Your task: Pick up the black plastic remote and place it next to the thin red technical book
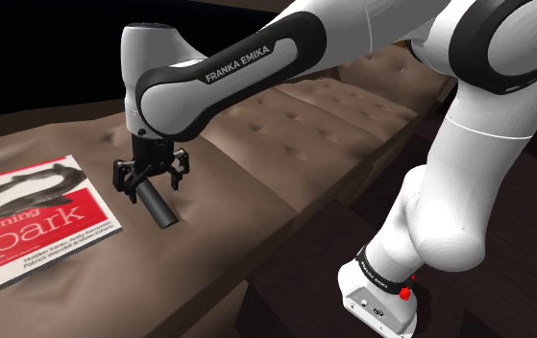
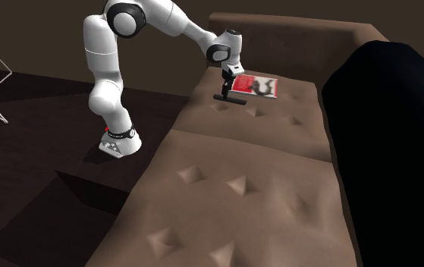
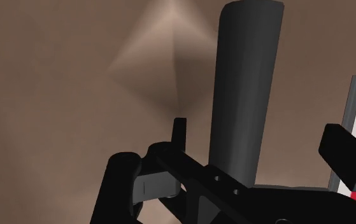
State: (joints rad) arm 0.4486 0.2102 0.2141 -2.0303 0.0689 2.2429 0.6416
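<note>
We see the all-black two-finger gripper (image 1: pixel 151 176) low over the brown tufted sofa cushion (image 1: pixel 285 144), its fingers spread wide on either side of the long black plastic remote (image 1: pixel 159 206) and not clasping it. The remote appears to rest on the cushion directly under the hand. It is close to the thin red-and-white paperback book (image 1: pixel 26 226) but apart from its edge.

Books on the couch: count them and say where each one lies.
1. The red and white book lies flat on the brown couch, at the shoulder view's left, close beside the black remote. The arm covers part of the couch, so another could be hidden.
</note>
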